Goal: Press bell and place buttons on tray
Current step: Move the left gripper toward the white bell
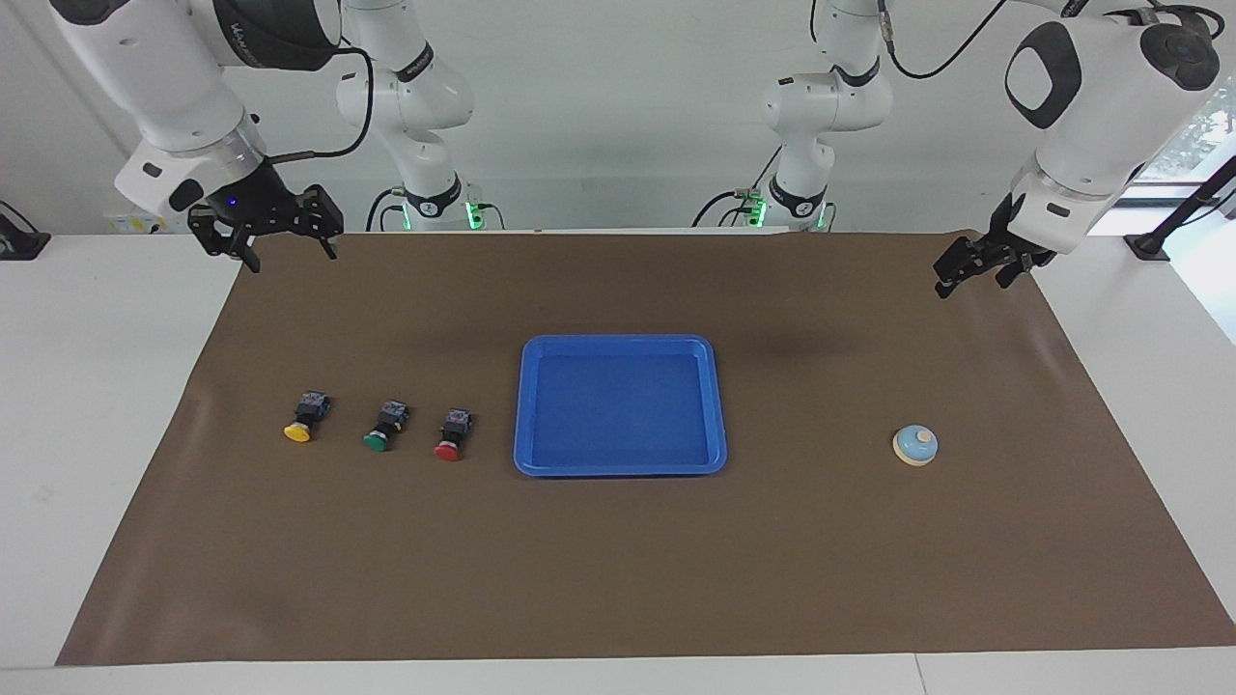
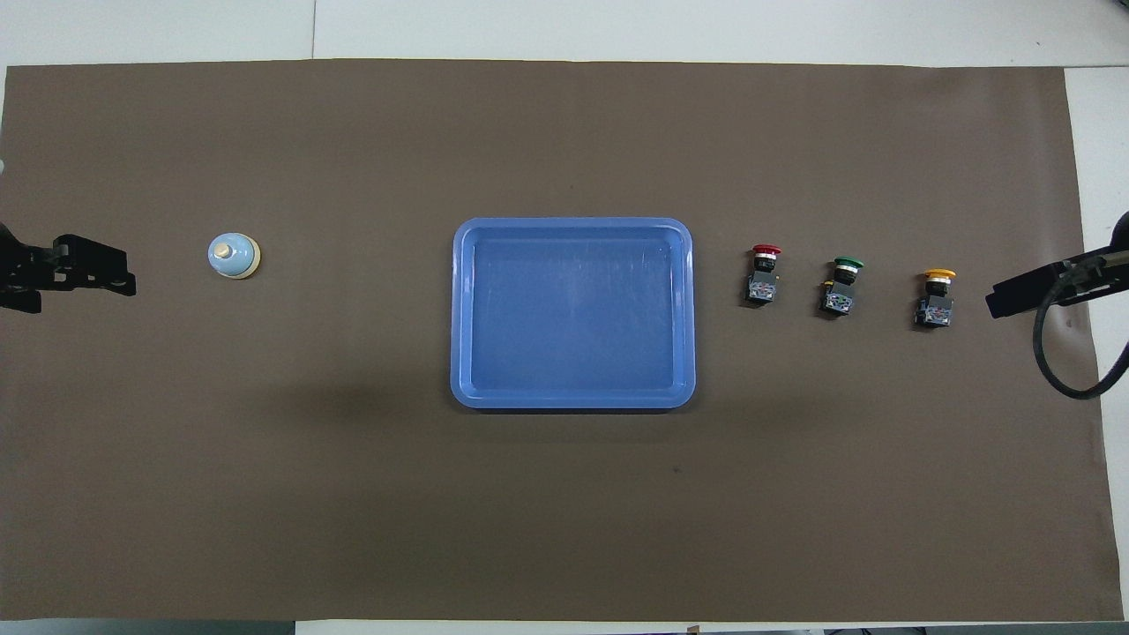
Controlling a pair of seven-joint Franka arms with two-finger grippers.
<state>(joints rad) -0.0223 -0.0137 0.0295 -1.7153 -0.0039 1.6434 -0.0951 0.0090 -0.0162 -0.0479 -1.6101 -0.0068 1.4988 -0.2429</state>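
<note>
Bright-blue rectangular tray (image 1: 620,466) sits empty mid-table. Toward the right arm's end, 3 black-bodied buttons lie tipped on their sides in a row: red (image 1: 452,435) nearest the tray, then green (image 1: 385,428), then yellow (image 1: 306,417). Light-blue bell (image 1: 914,445), cream knob, stands upright toward the left arm's end.

White table (image 1: 116,434) carried a brown mat (image 1: 618,560) covering most of it. Plain white wall (image 1: 618,116) rose above the table; a window (image 1: 1202,125) sat at the wall's edge.

Bare mat (image 1: 618,560) surrounds bell (image 1: 914,445); approach unobstructed. Buttons (image 1: 383,427) stand in a row with gaps between, red button (image 1: 452,434) beside tray (image 1: 620,345).
</note>
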